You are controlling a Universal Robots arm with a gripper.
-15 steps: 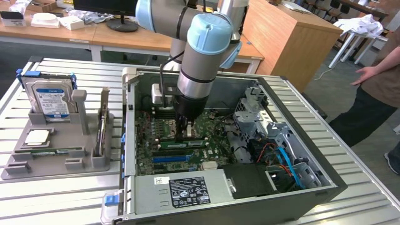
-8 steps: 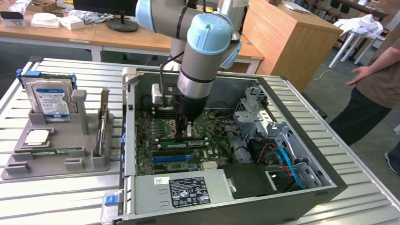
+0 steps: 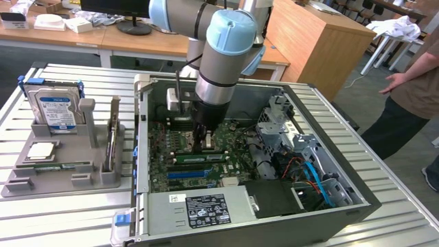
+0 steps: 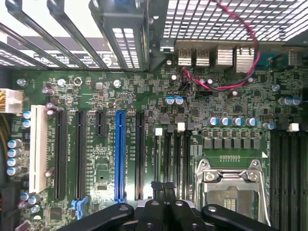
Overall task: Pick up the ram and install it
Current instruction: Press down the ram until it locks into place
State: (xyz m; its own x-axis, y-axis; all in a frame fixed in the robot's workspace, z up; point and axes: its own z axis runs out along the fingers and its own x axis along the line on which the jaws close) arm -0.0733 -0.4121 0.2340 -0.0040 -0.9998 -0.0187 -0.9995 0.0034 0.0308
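A green ram [image 3: 199, 156] stick stands on edge in a slot of the motherboard [image 3: 226, 131] inside the open computer case [image 3: 343, 154]. My gripper [image 3: 205, 140] reaches down into the case just above and behind that stick; I cannot tell if it touches it. In the wrist view the black fingers [image 4: 161, 185] are pressed together, shut, with nothing seen between them, over the memory slots [image 4: 175, 159] beside the processor socket [image 4: 231, 185]. A second green stick [image 3: 110, 144] stands upright in the grey holder [image 3: 89, 177] on the exterior view's left.
The holder also carries a blue-and-white hard drive [image 3: 53, 108] and a square silver chip [image 3: 41, 150]. A drive cage [image 3: 288, 128], cables and a power supply [image 3: 199, 208] crowd the case. A person [image 3: 412, 92] stands at the exterior view's right.
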